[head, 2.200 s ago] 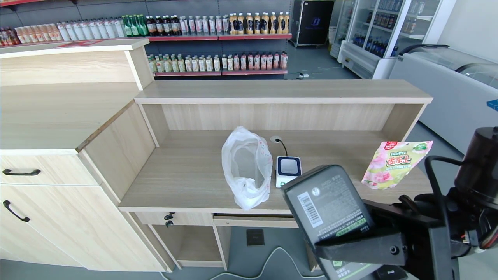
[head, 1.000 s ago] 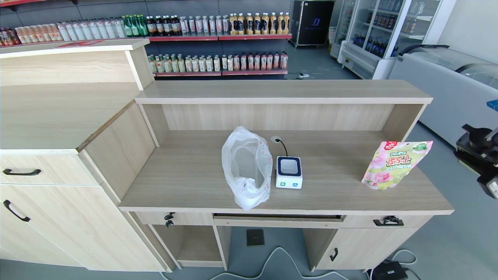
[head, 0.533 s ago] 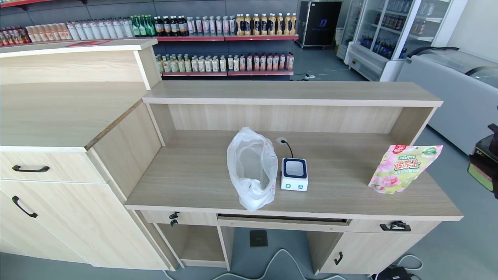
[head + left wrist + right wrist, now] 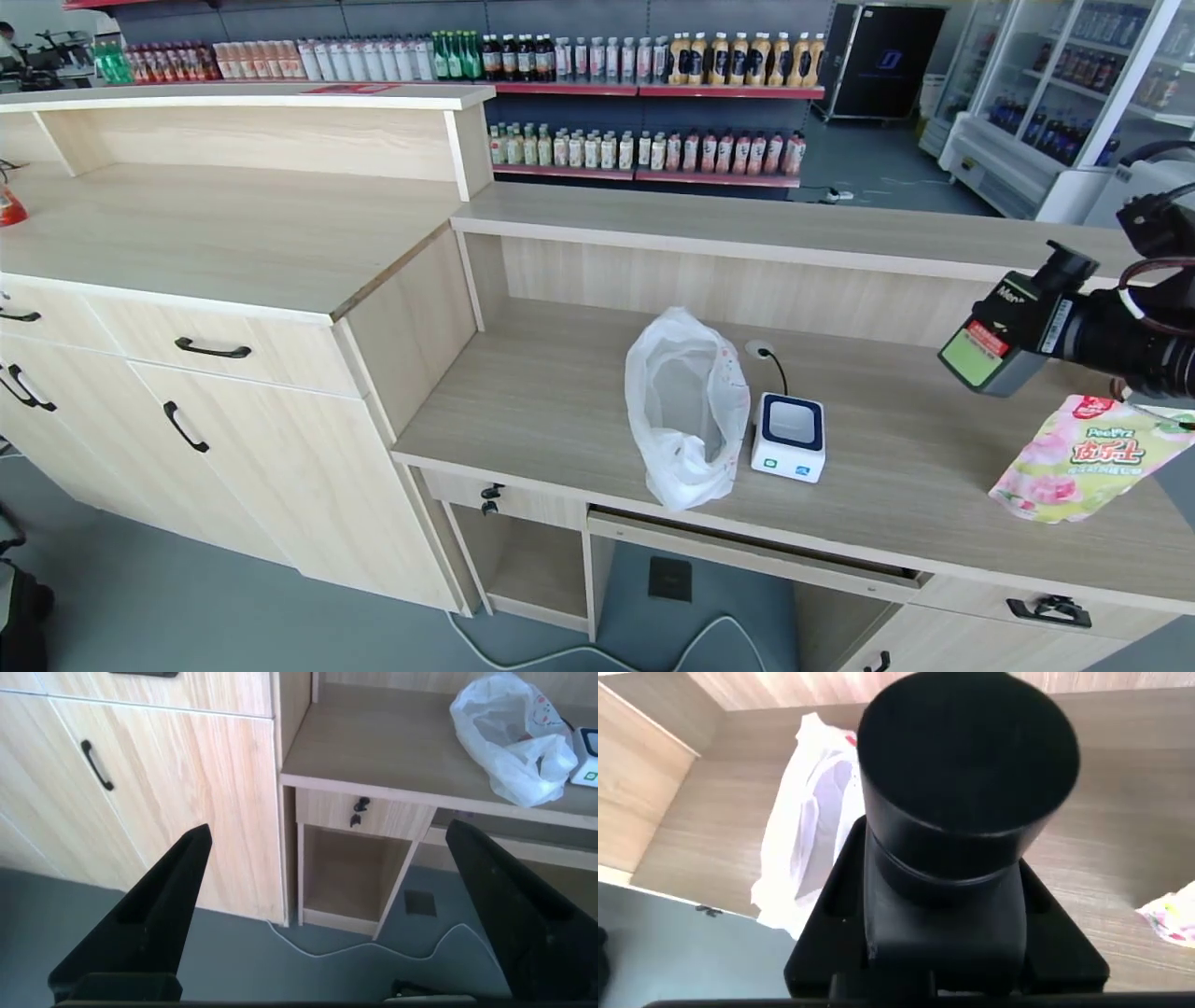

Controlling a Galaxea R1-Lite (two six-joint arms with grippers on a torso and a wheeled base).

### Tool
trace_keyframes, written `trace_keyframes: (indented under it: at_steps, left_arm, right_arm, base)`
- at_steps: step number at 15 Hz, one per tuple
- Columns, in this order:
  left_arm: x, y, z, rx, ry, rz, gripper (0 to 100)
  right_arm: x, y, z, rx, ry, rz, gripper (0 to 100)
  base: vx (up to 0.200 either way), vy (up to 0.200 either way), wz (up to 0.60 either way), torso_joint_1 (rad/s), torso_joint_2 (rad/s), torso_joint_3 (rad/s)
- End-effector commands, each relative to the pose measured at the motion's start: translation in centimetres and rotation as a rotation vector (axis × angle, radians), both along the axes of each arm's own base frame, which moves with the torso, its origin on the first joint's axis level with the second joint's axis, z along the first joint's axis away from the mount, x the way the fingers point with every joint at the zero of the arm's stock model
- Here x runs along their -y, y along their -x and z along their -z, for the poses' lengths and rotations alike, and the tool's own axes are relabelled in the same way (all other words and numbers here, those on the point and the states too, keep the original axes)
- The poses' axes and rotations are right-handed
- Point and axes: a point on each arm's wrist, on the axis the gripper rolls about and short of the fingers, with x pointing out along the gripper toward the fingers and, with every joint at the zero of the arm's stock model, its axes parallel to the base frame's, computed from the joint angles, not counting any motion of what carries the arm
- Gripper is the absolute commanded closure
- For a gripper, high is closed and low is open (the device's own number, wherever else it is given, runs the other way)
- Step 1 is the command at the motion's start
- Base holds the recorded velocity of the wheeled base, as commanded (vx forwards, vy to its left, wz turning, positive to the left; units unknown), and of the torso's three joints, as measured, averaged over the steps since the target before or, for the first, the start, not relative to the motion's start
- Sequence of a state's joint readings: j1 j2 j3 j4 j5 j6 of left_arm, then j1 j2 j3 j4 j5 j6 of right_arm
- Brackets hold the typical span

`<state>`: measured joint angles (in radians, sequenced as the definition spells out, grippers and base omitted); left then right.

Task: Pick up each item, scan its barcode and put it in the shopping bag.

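Head view: the right gripper clamps a dark bottle with a green label and red sticker, tilted above the counter's right end, near 1 pink pouch. The scanner stands just beside the open white shopping bag, contents unclear. The left gripper gapes wide, high before the cabinets.

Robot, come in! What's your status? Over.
Left end effector open, empty. Right end effector shut on dark bottle, above counter, right of the scanner. Pink pouch lies on counter; nothing between bottle and scanner.
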<state>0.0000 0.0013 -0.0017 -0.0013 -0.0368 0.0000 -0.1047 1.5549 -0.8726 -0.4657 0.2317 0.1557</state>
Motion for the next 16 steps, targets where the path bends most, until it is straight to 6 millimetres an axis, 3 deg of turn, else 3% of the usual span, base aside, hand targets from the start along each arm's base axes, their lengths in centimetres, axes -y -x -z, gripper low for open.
trace_keyframes:
  at_steps: [1,5,11,16]
  left_arm:
    - [0.0,0.0,0.0,0.000,0.000,0.000,0]
    - [0.0,0.0,0.0,0.000,0.000,0.000,0]
    - [0.0,0.0,0.0,0.000,0.000,0.000,0]
    - [0.0,0.0,0.0,0.000,0.000,0.000,0]
  right_arm:
    - [0.5,-4.3,4.0,-0.129,-0.070,-0.045,100]
    - [1.8,-6.5,6.2,-0.142,-0.118,-0.162,100]
    - [2.8,-9.2,9.9,-0.172,-0.060,-0.162,100]
    - [2.5,-10.6,11.0,-0.156,-0.070,-0.177,100]
  base:
    - [0.000,0.000,0.00,0.000,0.00,0.000]
    - [0.000,0.000,0.00,0.000,0.00,0.000]
    - [0.000,0.000,0.00,0.000,0.00,0.000]
    - [0.000,0.000,0.00,0.000,0.00,0.000]
